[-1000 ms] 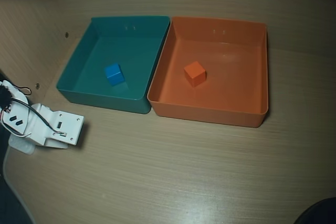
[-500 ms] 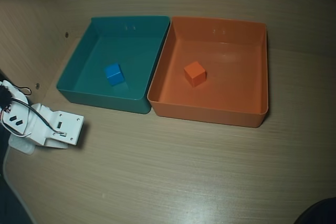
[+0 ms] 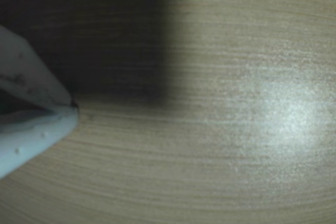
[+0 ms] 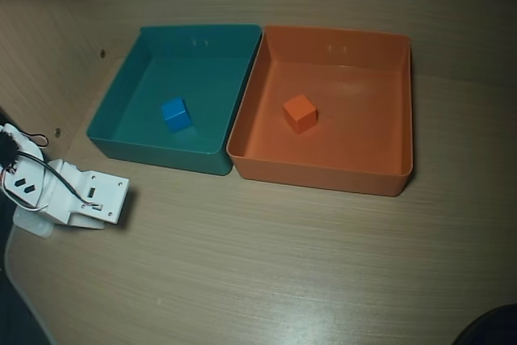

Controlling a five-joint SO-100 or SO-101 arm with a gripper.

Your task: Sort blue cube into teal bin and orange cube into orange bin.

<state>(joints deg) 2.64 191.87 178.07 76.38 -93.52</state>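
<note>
Nothing has moved since a second ago. The blue cube (image 4: 175, 114) lies in the teal bin (image 4: 121, 99), upper left of the overhead view; the orange cube (image 4: 300, 112) lies in the orange bin (image 4: 401, 103). The gripper (image 3: 72, 106) rests with jaws together, empty. The sorting looks finished.

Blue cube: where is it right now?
In the overhead view the blue cube sits inside the teal bin, left of the orange bin.
</note>
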